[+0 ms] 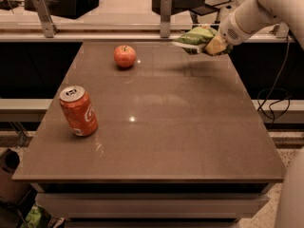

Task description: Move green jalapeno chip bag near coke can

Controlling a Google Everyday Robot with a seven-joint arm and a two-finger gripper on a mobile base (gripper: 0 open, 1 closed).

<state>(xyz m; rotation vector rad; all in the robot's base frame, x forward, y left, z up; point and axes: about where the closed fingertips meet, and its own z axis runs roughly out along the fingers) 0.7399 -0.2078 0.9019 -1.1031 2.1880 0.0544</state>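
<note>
End effector: the end effector (pixel 216 45) is in the upper right of the frame, at the tip of the white arm (pixel 251 13) that reaches in from the top right corner. Its yellowish fingers are clamped narrow on the right end of the green jalapeno chip bag (pixel 195 36), holding it.
Green jalapeno chip bag: upper right of centre, sticking out to the left of the end effector. It lies roughly flat and crinkled, with a pale sealed edge along its lower side. In the picture it overlaps the far right edge of the desk (pixel 180 127), and a soft shadow lies on the surface below it, so it looks lifted clear of the top.
Coke can: the coke can (pixel 78 110) is at the left of the frame, a little below the middle. It stands on the desk near the left edge, its silver top and pull tab showing and its top leaning slightly left. It is well apart from the bag, diagonally across the desk.
Apple: the red apple (pixel 124 56) is upper left of centre, on the far part of the desk, stem up. It touches neither the can nor the bag.
Desk: a glossy brown-grey top fills the middle of the frame, with small light reflections near its centre.
Rail: a pale rail (pixel 95 28) with upright metal posts runs across the top, behind the desk.
Cable: a dark cable (pixel 274 103) hangs in a loop at the right edge, beside the desk.
</note>
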